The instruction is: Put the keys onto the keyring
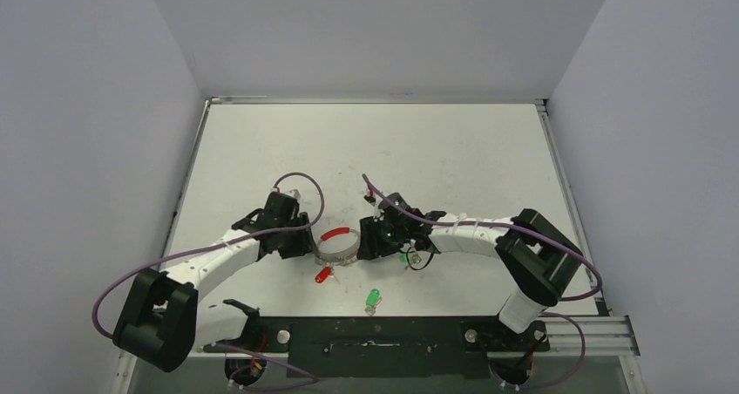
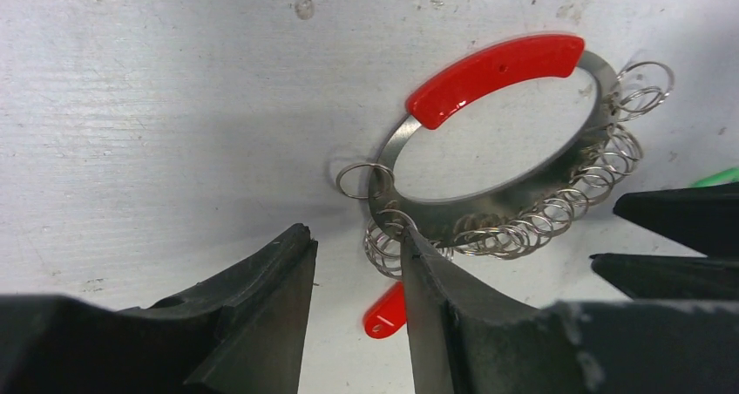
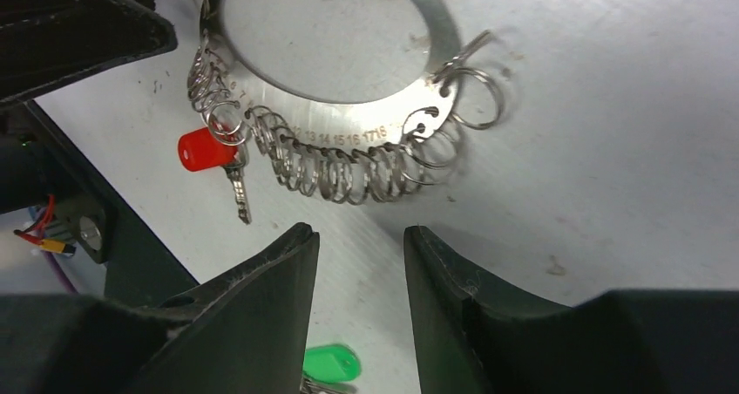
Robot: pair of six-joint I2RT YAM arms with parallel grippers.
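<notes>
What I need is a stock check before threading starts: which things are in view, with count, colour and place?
table: one, white, under everything
keyring: one, silvery with a red sleeve, lying flat mid-table
small split rings: many, silvery, strung along the keyring's near arc
red key: one, red head, silvery blade, at the keyring's near edge
green keys: two, green heads; one loose towards the table's front edge, one right of the keyring
left gripper: one, black, open, left of the keyring
right gripper: one, black, open, right of the keyring
</notes>
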